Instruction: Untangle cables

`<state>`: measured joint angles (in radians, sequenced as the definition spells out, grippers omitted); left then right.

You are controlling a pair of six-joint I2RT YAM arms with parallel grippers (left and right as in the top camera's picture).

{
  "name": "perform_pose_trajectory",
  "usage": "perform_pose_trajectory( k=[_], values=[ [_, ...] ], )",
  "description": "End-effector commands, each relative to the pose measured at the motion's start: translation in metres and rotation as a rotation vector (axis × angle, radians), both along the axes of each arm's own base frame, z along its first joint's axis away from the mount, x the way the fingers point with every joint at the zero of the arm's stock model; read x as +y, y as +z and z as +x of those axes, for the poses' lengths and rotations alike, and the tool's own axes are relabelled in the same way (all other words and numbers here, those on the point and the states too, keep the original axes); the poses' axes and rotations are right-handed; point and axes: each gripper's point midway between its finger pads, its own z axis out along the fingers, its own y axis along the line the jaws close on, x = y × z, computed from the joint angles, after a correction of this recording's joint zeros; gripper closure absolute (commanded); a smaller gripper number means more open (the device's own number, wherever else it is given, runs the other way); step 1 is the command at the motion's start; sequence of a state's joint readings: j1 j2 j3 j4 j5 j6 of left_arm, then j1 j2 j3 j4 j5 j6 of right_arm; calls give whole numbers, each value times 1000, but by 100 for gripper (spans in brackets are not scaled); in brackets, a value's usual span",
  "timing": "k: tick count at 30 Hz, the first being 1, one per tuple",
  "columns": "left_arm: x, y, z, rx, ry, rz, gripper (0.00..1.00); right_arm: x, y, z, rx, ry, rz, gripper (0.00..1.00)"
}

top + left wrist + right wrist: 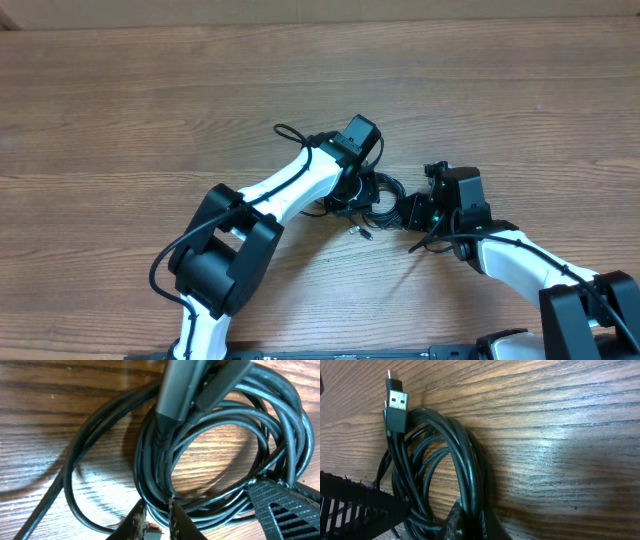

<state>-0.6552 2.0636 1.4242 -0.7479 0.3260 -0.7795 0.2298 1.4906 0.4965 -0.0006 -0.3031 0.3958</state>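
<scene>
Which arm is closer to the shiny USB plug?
Left, it seems. The USB plug lies straight beyond the left end effector; the right end effector pinches the cables off to its side.

1. The place looked like a robotics lab or test bench.
2. A white-and-black left arm (290, 185) and a matching right arm (515, 258) reached over one wood-grain table (120, 100).
3. Exposed black wiring (160, 272) looped along the left arm.
4. A black rail (350, 354) ran along the table's near edge by the arm bases.
</scene>
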Motion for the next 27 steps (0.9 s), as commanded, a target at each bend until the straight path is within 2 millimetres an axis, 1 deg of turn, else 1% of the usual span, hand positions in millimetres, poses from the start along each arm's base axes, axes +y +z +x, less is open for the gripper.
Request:
perform_pose_trajectory(
  k=[1,5,11,13,15,16,18,23,27],
  values=[
    [2,-5,-1,-3,4,25,85,2,3,4,-8,6,5,96],
    [2,-6,-1,-2,5,25,90,2,3,3,-4,6,4,96],
    [2,-6,-1,-2,8,25,92,1,2,3,-2,5,3,96],
    [2,-6,0,-2,8,25,91,1,2,2,-1,5,3,96],
    [1,-5,0,-5,9,23,85,1,2,2,-1,6,3,96],
    [1,-5,1,-7,12,22,84,1,2,2,-1,6,3,96],
    [0,-5,4,-20,15,21,84,1,2,2,-1,6,3,96],
    [7,-7,12,-50,61,62,83,1,2,2,-1,6,3,96],
    [8,-8,14,-59,66,71,83,1,2,2,-1,6,3,96]
  ],
)
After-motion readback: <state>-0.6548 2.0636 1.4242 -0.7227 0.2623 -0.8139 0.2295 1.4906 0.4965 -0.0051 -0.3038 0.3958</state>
